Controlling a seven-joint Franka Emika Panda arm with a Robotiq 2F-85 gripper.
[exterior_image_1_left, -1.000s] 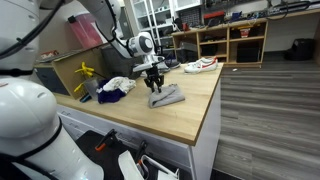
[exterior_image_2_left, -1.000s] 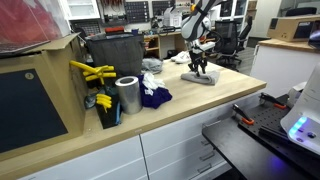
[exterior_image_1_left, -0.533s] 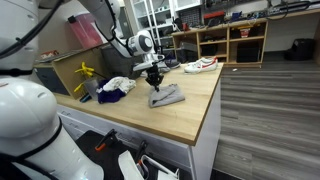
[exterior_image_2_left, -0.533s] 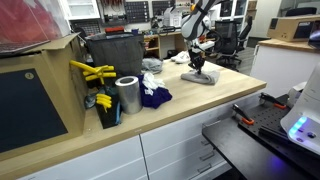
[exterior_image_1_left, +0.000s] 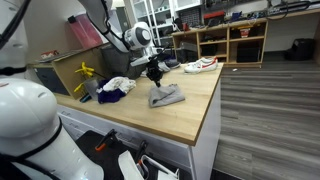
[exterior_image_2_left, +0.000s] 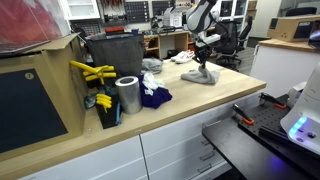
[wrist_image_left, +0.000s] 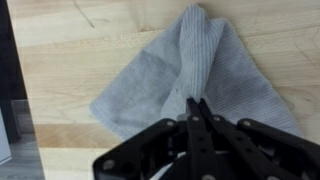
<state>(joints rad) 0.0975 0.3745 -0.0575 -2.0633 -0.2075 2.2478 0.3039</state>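
Yellow items (exterior_image_1_left: 85, 72) stand at the left of the table (exterior_image_1_left: 190, 118) in an exterior view, with a rag pile (exterior_image_1_left: 115, 87) just beside them. To its right the gripper (exterior_image_1_left: 156, 76) hangs over the grey cloth (exterior_image_1_left: 168, 97), which lies near the table's middle. In the wrist view the fingers (wrist_image_left: 190, 125) are pressed together, pinching a raised fold of the cloth. A shoe (exterior_image_1_left: 200, 65) lies further right, by the far edge.

1. An exterior view looks diagonally across the wooden table (exterior_image_1_left: 195, 115) from mid-distance.
2. An exterior view looks along that table (exterior_image_2_left: 190, 105) from its cluttered end.
3. The wrist view looks down, close, at the grey cloth (wrist_image_left: 150, 80), which both exterior views share.
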